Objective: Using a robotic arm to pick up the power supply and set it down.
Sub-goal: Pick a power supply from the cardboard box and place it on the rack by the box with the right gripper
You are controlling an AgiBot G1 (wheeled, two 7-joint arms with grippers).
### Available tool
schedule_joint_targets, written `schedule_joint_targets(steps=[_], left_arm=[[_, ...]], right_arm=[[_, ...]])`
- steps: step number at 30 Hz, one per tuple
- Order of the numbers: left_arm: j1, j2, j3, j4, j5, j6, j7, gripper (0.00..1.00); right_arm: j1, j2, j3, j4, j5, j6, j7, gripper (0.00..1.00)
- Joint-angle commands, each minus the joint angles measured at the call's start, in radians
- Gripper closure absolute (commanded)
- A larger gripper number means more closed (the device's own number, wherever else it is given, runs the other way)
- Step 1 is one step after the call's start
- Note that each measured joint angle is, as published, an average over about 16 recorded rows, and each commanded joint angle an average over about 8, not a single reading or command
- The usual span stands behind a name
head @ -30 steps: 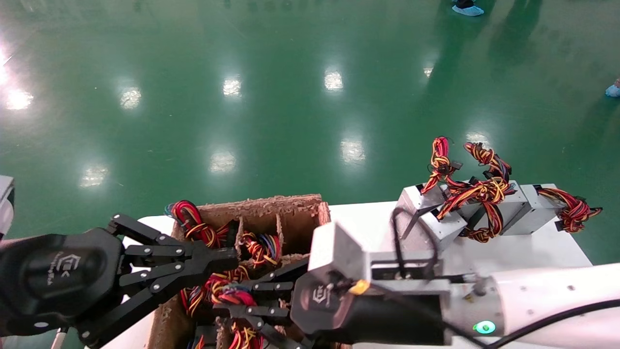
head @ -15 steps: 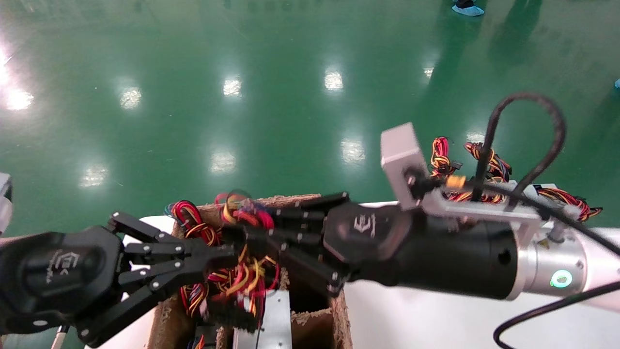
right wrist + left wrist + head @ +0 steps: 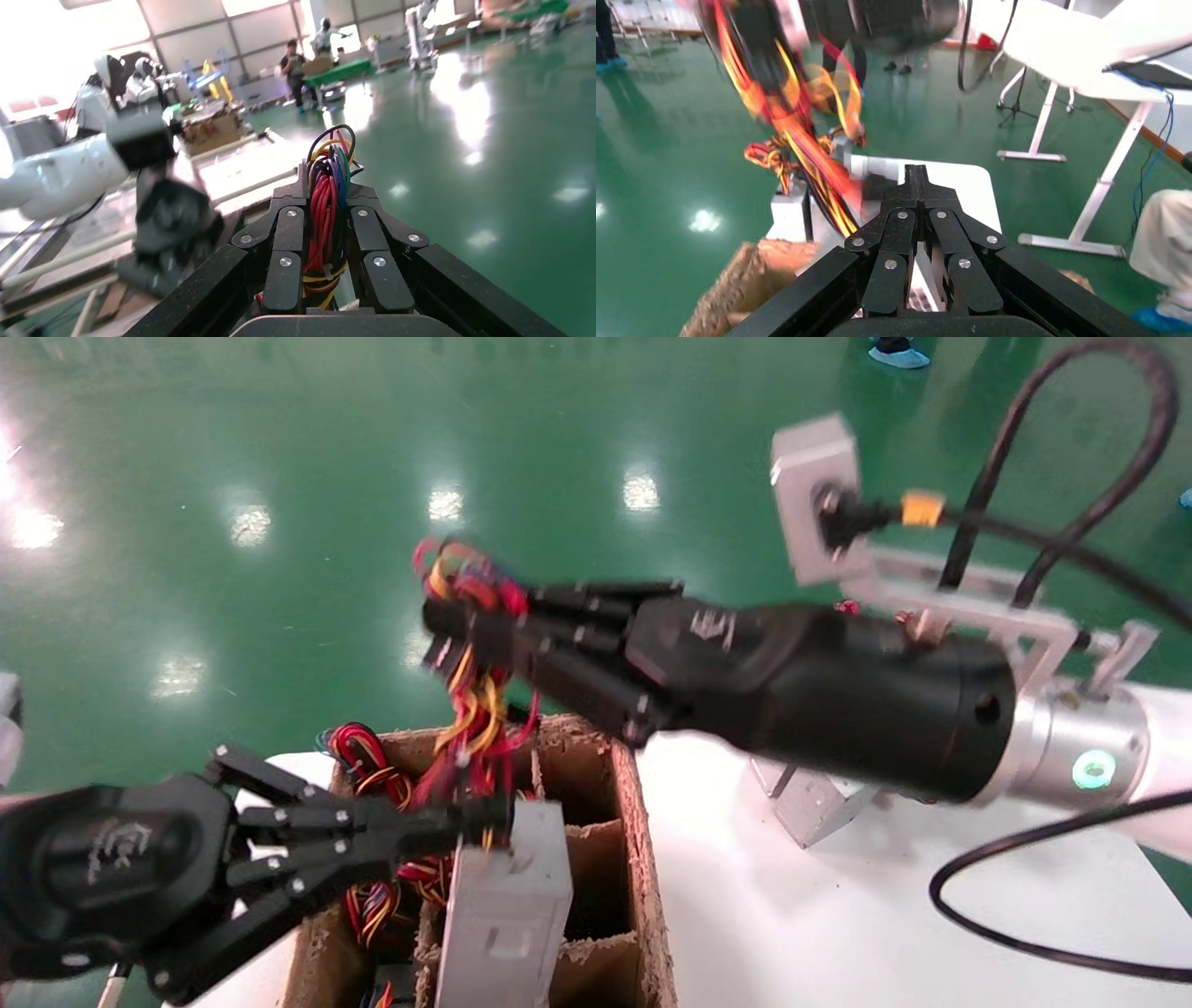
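My right gripper (image 3: 456, 617), on the robotic arm with the silver-white forearm and green light, is raised above the carton. It is shut on the wire bundle (image 3: 325, 203) of the power supply (image 3: 507, 905). The red, yellow and black wires (image 3: 470, 719) run down from the fingers to the silver-grey box. The box hangs upright, partly out of a carton compartment. My left gripper (image 3: 480, 820) is shut on nothing, low at the left. Its tip sits right beside the hanging box's top; whether they touch I cannot tell. In the left wrist view the left gripper (image 3: 916, 175) points at the white table.
The brown cardboard carton (image 3: 643, 859) has dividers and more wire bundles (image 3: 372, 766) inside. A white table (image 3: 838, 933) lies to the right with another silver power supply (image 3: 810, 803) on it. A black cable (image 3: 1024, 943) loops over the table. Green floor lies beyond.
My right gripper has risen from inside the carton, pulling the wire bundle up with it. The silver box has come up out of its compartment. The left arm has not moved.
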Motion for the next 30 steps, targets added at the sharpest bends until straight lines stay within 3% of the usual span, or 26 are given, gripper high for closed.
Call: schedule_joint_targets(steps=[1, 10, 16, 30], left_arm=[[0.000, 0.000, 0.000, 0.000, 0.000, 0.000, 0.000, 1.00], [0.000, 0.000, 0.000, 0.000, 0.000, 0.000, 0.000, 1.00], [0.000, 0.000, 0.000, 0.000, 0.000, 0.000, 0.000, 1.00], [0.000, 0.000, 0.000, 0.000, 0.000, 0.000, 0.000, 1.00]], right_arm=[[0.012, -0.001, 0.004, 0.000, -0.002, 0.011, 0.004, 1.00], [0.046, 0.013, 0.051, -0.001, 0.022, 0.063, 0.010, 1.00], [0.056, 0.057, 0.104, -0.004, 0.017, 0.156, 0.017, 1.00], [-0.018, 0.305, 0.206, -0.004, -0.106, 0.425, 0.064, 1.00]])
